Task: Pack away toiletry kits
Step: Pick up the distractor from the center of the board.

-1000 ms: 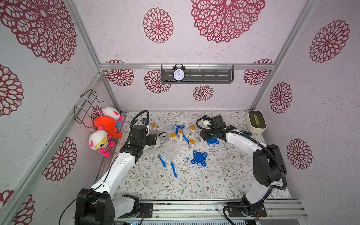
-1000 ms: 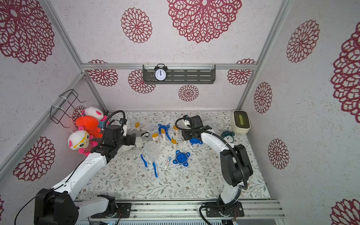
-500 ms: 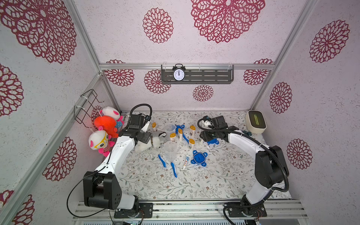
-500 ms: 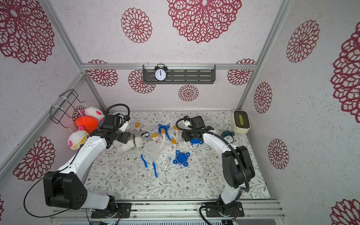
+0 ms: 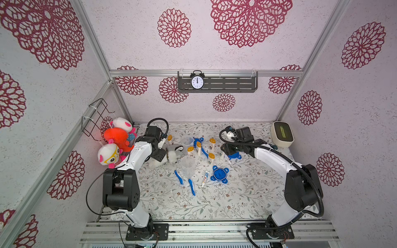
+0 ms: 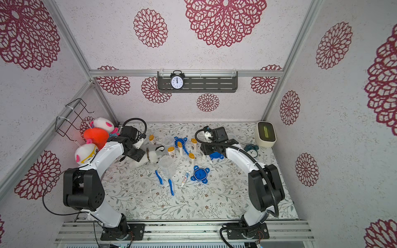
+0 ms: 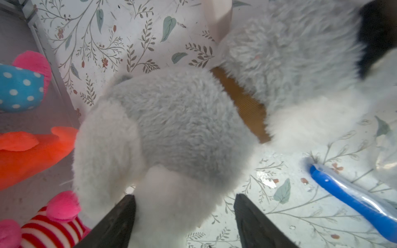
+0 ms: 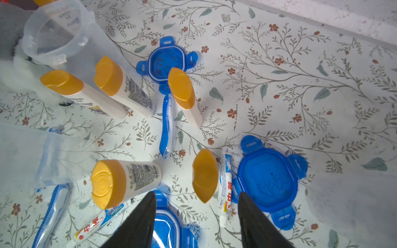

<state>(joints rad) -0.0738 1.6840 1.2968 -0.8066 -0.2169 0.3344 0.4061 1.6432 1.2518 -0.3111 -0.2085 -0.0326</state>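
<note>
- Fingers (image 7: 120,219) of the left gripper (image 7: 184,195) stand wide apart astride the hind end of a plush dog (image 7: 182,120). One presses into the fur and a sliver of table shows beside the other — whether they pinch it cannot be told.
- The plush dog has shaggy grey and white pile and a ribbed brown collar (image 7: 240,101). It lies on the floral table (image 5: 236,193), left of the kit pieces.
- The right gripper (image 8: 196,193) has its fingers parted and holds nothing. It hangs over the right end of the clutter.
- Below it in the right wrist view lie a glossy blue lid (image 8: 268,178) with four tabs and a small toothpaste tube (image 8: 225,182) touching that lid's edge.
- Just beside the tube stands a white bottle (image 8: 205,176) with a smooth orange-yellow cap.
- Four more bottles (image 8: 109,75) stand upright nearby, all capped, none in a jar.
- A far jar (image 5: 187,140) and a near jar (image 5: 188,166) are clear, tapered plastic, upright and lidless — nothing can be made out inside either.
- Two blue toothbrushes (image 5: 191,186) in clear wrappers lie at the near jar's foot, with a second tube (image 5: 205,179) and a loose lid (image 5: 219,174) beside them.
- All of this sits mid-table, between the two arms.
</note>
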